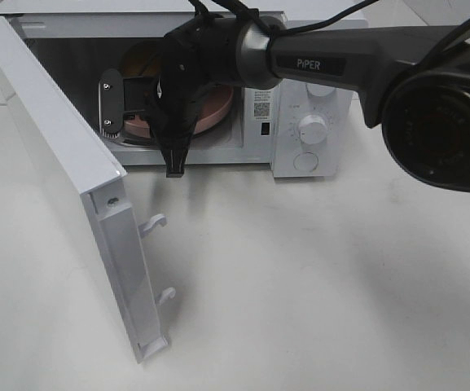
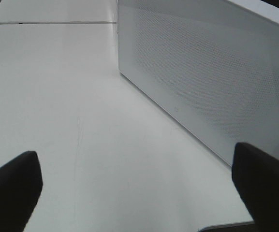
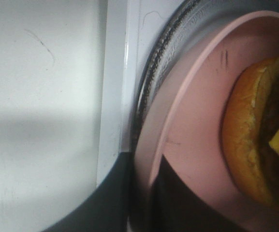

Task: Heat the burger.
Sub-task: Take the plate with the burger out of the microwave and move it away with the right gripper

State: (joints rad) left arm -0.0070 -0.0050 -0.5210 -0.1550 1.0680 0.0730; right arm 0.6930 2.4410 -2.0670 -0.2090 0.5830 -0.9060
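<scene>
**Burger on its plate inside the open microwave**

The burger (image 3: 255,135) sits on a pink plate (image 3: 192,130) inside the microwave (image 1: 300,90), and the plate rests on the glass turntable (image 3: 163,63). In the right wrist view the golden bun, a dark patty and a sliver of yellow cheese show close up; from the high camera the burger itself is mostly hidden behind the arm, with only part of the plate's rim visible.

The right gripper (image 1: 149,110) reaches into the oven cavity and is closed on the near rim of the plate, one dark finger (image 3: 187,203) lying over the plate's edge.

The microwave door (image 1: 63,187) stands swung wide open on the left, its two latch hooks pointing outward. The control panel with its white knob (image 1: 312,128) is on the right of the cavity.

The left gripper (image 2: 139,188) hangs over the white table (image 2: 81,111) beside the microwave's perforated open door, jaws spread wide with nothing between them.
</scene>
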